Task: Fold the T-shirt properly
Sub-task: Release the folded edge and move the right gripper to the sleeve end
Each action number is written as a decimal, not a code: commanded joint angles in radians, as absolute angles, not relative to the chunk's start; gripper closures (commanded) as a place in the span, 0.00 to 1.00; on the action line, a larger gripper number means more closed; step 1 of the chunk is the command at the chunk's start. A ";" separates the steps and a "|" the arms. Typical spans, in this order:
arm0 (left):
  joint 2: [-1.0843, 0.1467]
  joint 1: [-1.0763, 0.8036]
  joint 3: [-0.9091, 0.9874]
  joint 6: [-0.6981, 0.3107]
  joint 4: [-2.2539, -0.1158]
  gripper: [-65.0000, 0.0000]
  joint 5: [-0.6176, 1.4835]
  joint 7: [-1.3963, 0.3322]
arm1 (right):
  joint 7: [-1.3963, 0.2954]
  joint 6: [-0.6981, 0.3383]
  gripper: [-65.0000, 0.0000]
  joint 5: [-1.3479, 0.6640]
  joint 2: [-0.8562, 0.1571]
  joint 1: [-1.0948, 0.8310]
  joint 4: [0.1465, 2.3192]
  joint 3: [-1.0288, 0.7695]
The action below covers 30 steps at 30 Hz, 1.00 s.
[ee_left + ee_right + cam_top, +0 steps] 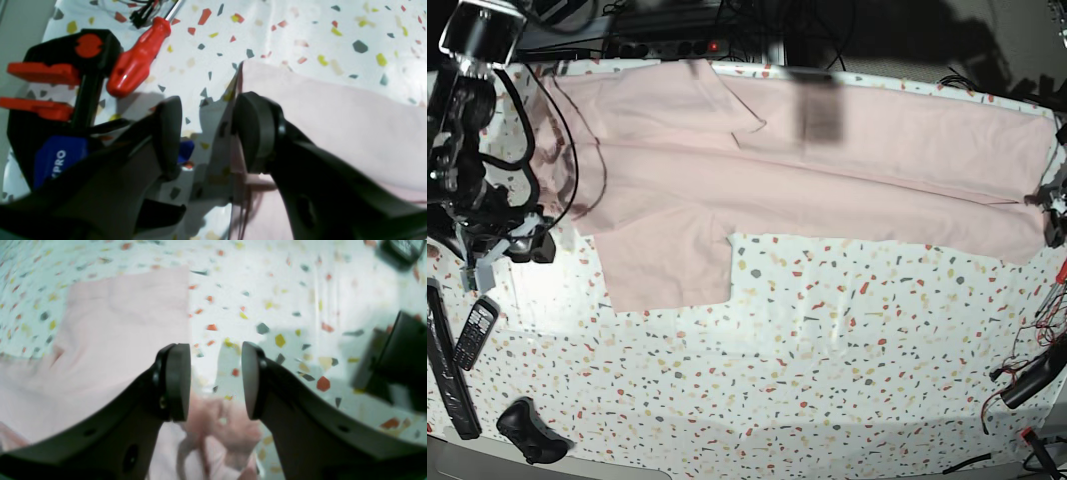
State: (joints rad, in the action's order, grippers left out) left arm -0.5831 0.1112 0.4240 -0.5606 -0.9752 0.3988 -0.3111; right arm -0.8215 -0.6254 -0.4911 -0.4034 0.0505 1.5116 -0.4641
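Note:
The pale pink T-shirt (827, 170) lies folded into a long band across the far half of the table, with one sleeve (667, 265) reaching toward the near side. In the left wrist view my left gripper (208, 133) is open, and its right finger (257, 133) rests at the T-shirt's edge (333, 116). Nothing is between the jaws. My right gripper (215, 381) is open too, just off the T-shirt's corner (116, 340), with bunched pink cloth (227, 430) below it. In the base view the two arms stand at opposite ends of the band.
A red screwdriver (140, 56) and a black and red clamp (66, 66) lie beside my left gripper. A phone (474, 333), a long black bar (447, 370) and a black object (527, 430) sit at near left. Cables (1027, 380) trail at near right.

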 commanded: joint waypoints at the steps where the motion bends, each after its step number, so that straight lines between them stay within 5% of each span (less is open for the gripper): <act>1: -0.603 0.134 0.431 -0.562 -0.995 0.57 0.410 -0.284 | -0.805 -0.630 0.62 -0.502 -0.424 0.111 1.488 -0.469; 8: -0.534 0.177 0.430 -0.561 -0.995 0.57 0.409 -0.299 | -0.977 -0.636 0.62 -0.535 -0.426 0.374 1.203 -0.366; 18: -0.511 0.189 0.430 -0.561 -0.995 0.57 0.410 -0.291 | -0.945 -0.624 0.62 -0.471 -0.423 0.618 0.884 -0.086; 30: -0.511 0.189 0.430 -0.562 -0.995 0.57 0.413 -0.268 | -0.904 -0.552 0.62 -0.340 -0.370 0.706 0.669 -0.039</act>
